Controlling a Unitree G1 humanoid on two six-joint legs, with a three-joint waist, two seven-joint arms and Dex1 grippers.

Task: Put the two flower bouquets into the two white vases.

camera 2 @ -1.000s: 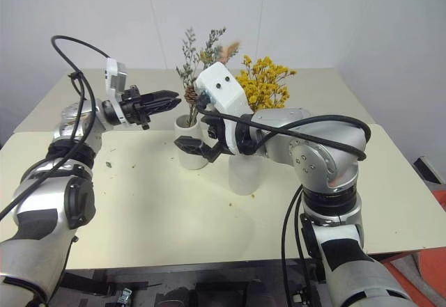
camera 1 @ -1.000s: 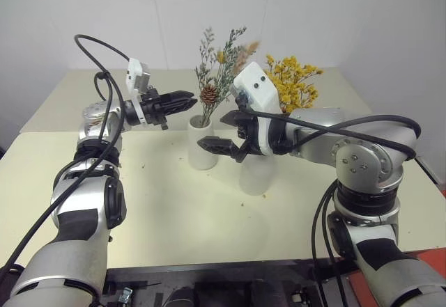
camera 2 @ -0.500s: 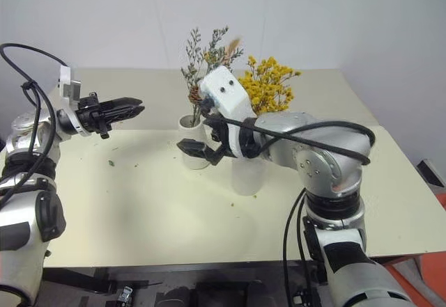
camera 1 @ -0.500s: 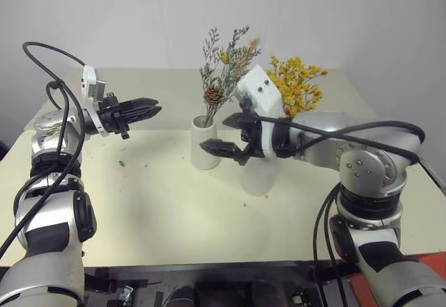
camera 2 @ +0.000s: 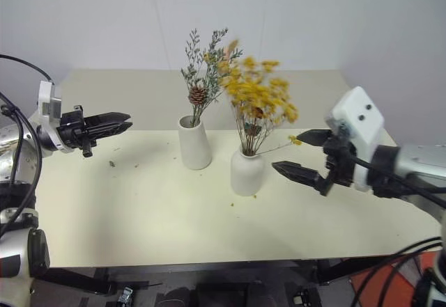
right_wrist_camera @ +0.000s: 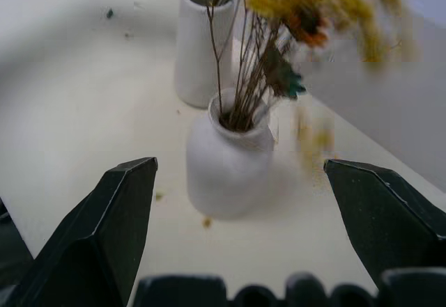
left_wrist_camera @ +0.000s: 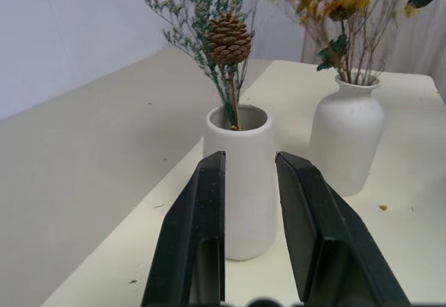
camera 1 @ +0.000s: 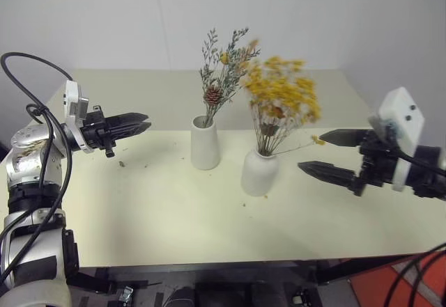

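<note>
Head camera, left to right. Left gripper [camera 1: 141, 122] hangs in the air over the far left part of the cream table [camera 1: 160, 216], pointing level toward the vases. Its two black fingers [left_wrist_camera: 191, 244] stand slightly apart with nothing between them, a narrow gap, empty. Left wrist view looks straight past those fingers at the taller vase.

Taller tapered white vase [camera 1: 205, 142] stands upright near table centre. Grey-green bouquet [camera 1: 221, 81] sits in its wide mouth, stems down inside, pine cone [camera 1: 212, 95] just above the rim, sprigs leaning a little to the right.

Just right of it and a bit nearer, apart from it, the shorter rounded white vase [camera 1: 259, 172] stands upright. Yellow-orange bouquet [camera 1: 281, 97] is in its narrow neck, thin stems fanning up to a bushy head; the head looks blurred. A few yellow crumbs [camera 1: 244, 205] lie on the table by the base of this vase, and some dark specks [camera 1: 121, 163] lie nearer the left gripper.

Right gripper [camera 1: 327, 152] is to the right of the rounded vase, clear of it, pointing back toward it. Fingers spread wide, released, gripping nothing; right wrist view shows both vases framed between them.
</note>
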